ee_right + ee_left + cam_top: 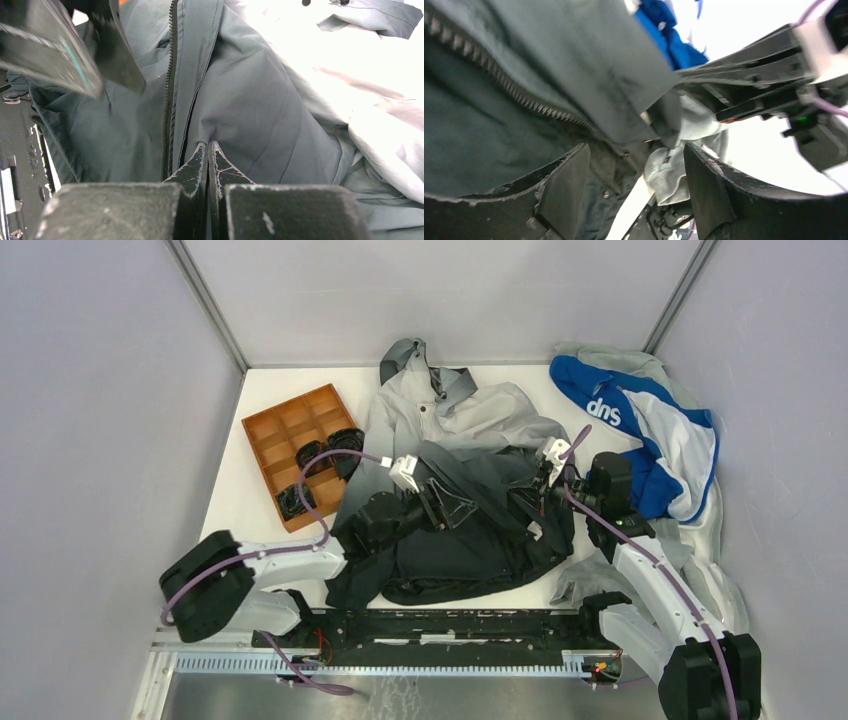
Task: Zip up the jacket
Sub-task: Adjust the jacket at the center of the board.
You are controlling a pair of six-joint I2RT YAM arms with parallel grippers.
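Held the jacket [470,420] by a fold pinched between the shut fingertips of the right gripper [207,150], zipper [168,90] just left of them; stood wide at the left gripper [635,152], dark cloth and zipper teeth between the fingers [564,185]; could not make out the slider; judged best to find it first, close on it squarely, then pull against a taut right pinch.

Grey-to-black jacket [490,540], crumpled mid-table, collar far, zipper [167,100] undone
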